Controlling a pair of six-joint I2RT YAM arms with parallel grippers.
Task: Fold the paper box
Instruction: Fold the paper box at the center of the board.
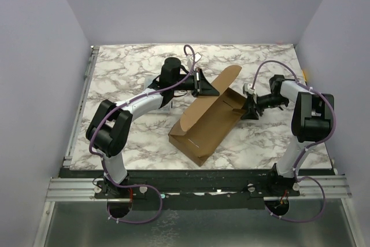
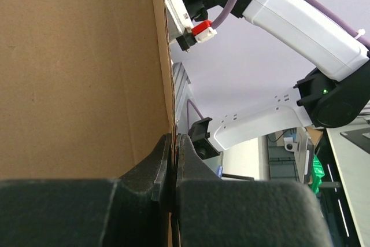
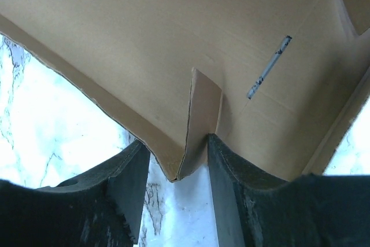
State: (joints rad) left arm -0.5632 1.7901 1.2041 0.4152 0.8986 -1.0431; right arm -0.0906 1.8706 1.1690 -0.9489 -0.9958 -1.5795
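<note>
Top external view gives us the paper box point(image 1: 208, 122) lying diagonally on the marble table point(image 1: 133, 67) between the two arms. It is partly formed: a shallow brown trough with one long panel raised along its far-left side, ending in a rounded flap toward the back.

We have the left gripper point(image 1: 211, 89) clenched on the edge of that raised panel. The left wrist view shows the cardboard pinched between both fingers with no gap. We judge this hold is meant to steady the panel and stop the box sliding while the other end is worked.

The right gripper point(image 1: 250, 110) sits at the box's right end. From the right wrist view, its jaws stand apart and straddle a small folded corner tab. One finger touches the tab, and marble shows between the other finger and the cardboard, so we call it released, not gripping. We take the step in hand to be pressing that tab inward so the end wall can lock.
</note>
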